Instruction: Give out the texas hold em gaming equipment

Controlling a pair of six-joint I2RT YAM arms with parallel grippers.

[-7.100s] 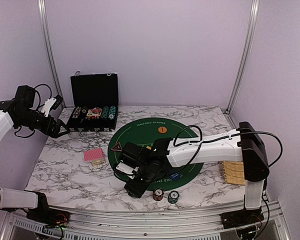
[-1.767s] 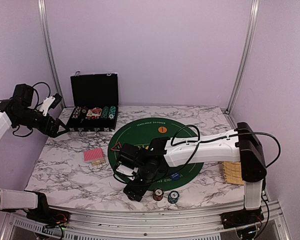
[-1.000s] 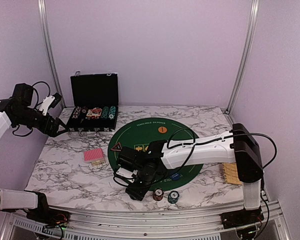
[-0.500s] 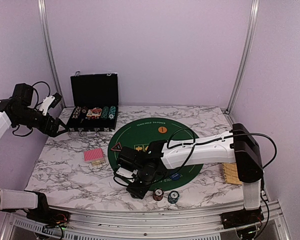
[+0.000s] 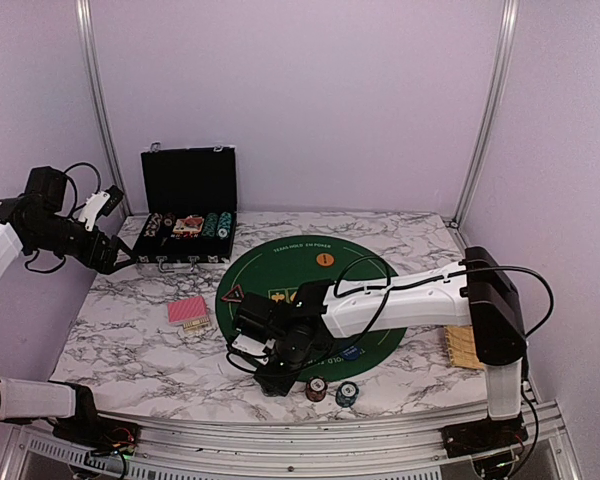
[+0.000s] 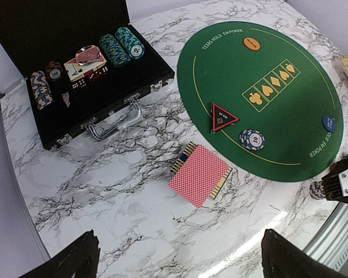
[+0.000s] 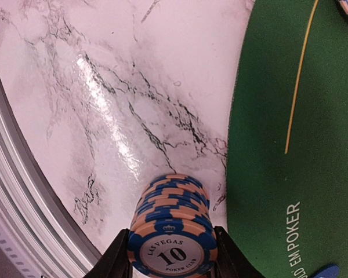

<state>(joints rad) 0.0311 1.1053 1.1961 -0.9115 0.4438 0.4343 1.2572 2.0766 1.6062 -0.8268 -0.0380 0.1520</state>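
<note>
Case: black case (image 6: 58,23) open at the far left of the desk (image 6: 133,231), lid upright.
Case, contents: teal-edged chips (image 6: 123,45) lie in rows at its right end. Another chip row (image 6: 39,88) lies at its left end. A card pack (image 6: 75,69) and small red dice (image 6: 94,74) sit in the middle compartment.
Tray: woven tray (image 5: 464,347) at the right edge of the desk, partly behind the right arm (image 5: 420,290). Its contents cannot be told.
Mat: round green mat (image 6: 278,110) at mid-desk.
Mat, on it: orange button (image 6: 252,43) on the far side, blue button (image 6: 329,123) on the near side, black triangle (image 6: 222,116) at the left rim. A blue-and-white chip pile (image 6: 252,139) sits just beside the triangle.
Cards: red-backed cards (image 6: 199,174) in a loose pile on the desk, just left of the mat.
Loose chips: red-brown pile (image 5: 317,388) and teal pile (image 5: 347,393) side by side by the near edge of the desk, just off the mat.
Stack at the jaws: blue-and-orange chip stack (image 7: 171,231), top chip marked 10. It stands upright on bare marble just off the mat's near-left rim.
Right jaws: one finger (image 7: 117,263) on each side of that stack, close against its top chips. They pinch it.
Left jaws: spread wide with nothing between them, held high over the far left of the desk near the case, well apart from the stack.
</note>
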